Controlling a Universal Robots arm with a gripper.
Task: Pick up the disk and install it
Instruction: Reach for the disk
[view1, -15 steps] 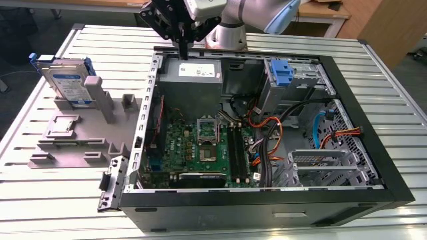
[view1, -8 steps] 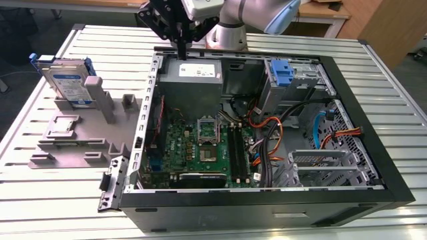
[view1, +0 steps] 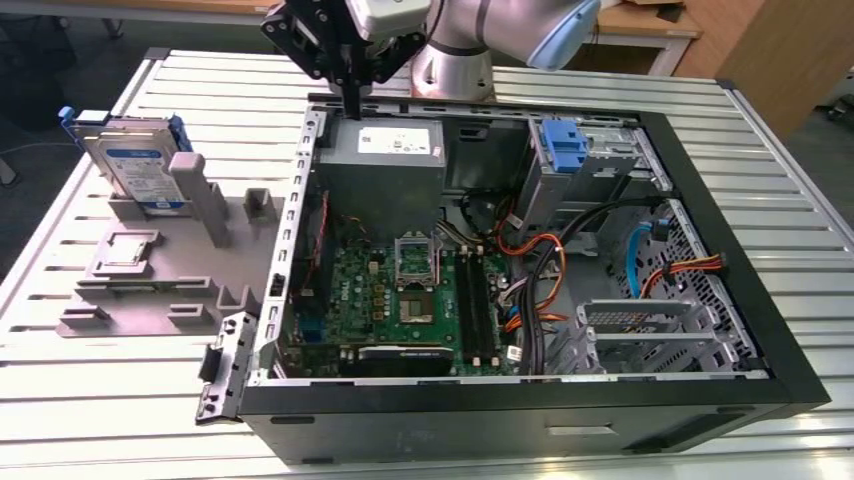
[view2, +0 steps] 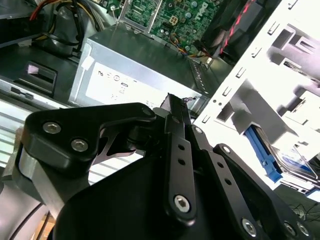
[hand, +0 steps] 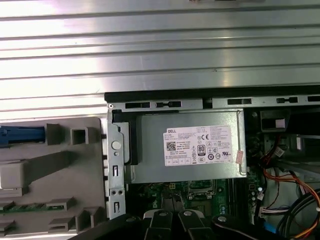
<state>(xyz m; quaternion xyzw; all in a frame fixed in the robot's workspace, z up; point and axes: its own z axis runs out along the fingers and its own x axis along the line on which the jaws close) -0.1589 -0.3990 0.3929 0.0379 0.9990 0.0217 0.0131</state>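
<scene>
**Gripper** (view1: 354, 110): black, on a silver and blue arm (view1: 467, 45). Fingers are pressed together with nothing between them and point straight down. The tips hang at the far rim of the computer case. Whether they touch it cannot be told. In the second wrist view the fingers (view2: 172, 100) meet in one narrow tip.

**Disk** (view1: 134, 165): silver-grey, with a white-and-blue label and blue rails along its edges. It stands on edge in a holder outside the case, well apart from the fingers towards the exterior view's left. Not gripped and not installed. In the second wrist view the disk (view2: 292, 167) lies beyond the fingertips, past the case wall.

**Holder** (view1: 160, 280): grey moulded block with several slots, flat on the table just beside the case wall, on the same side of the fingers as the disk.

**Computer case** (view1: 747, 330): black, lying with its open side up.

**Power supply** (view1: 387, 150): grey box with a white label, directly below the fingertips. It is seen in both wrist views (view2: 135, 70) (hand: 190, 147).

**Blue bracket** (view1: 567, 150): in the drive bay, no drive in it, well apart from the fingers towards the exterior view's right.

**Circuit board** (view1: 400, 290): green, on the case floor beyond the power supply from the fingers.

**Cables** (view1: 541, 250): orange, black and blue, between the circuit board and the drive bays.

**Table** (view1: 787, 180): slatted metal, carrying the case and holder.
</scene>
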